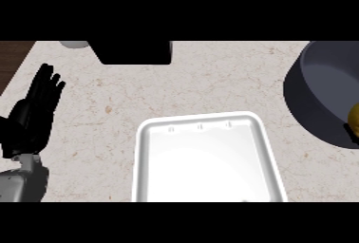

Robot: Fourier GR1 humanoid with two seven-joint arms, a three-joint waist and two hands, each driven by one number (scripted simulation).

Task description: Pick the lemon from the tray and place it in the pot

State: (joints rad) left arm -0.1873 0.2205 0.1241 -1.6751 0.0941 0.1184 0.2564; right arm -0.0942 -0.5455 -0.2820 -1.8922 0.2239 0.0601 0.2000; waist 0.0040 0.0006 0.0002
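A white tray [151, 156] lies at the lower middle of the counter, its inside bare. At the right edge stands a dark grey pot [316, 90], cut off by the picture's border. A sliver of the yellow lemon [354, 116] shows inside the pot at the far right edge. My left hand [32, 116] rests open at the left side of the counter, fingers straight and pointing up, well apart from the tray. Of my right hand only a black fingertip shows, at the right edge against the lemon.
A black block [135, 52] sits at the counter's back edge, with a small grey round thing [73, 44] to its left. Dark wood [14, 57] shows beyond the counter's top left corner. Beige speckled counter [210, 85] stretches between tray, pot and block.
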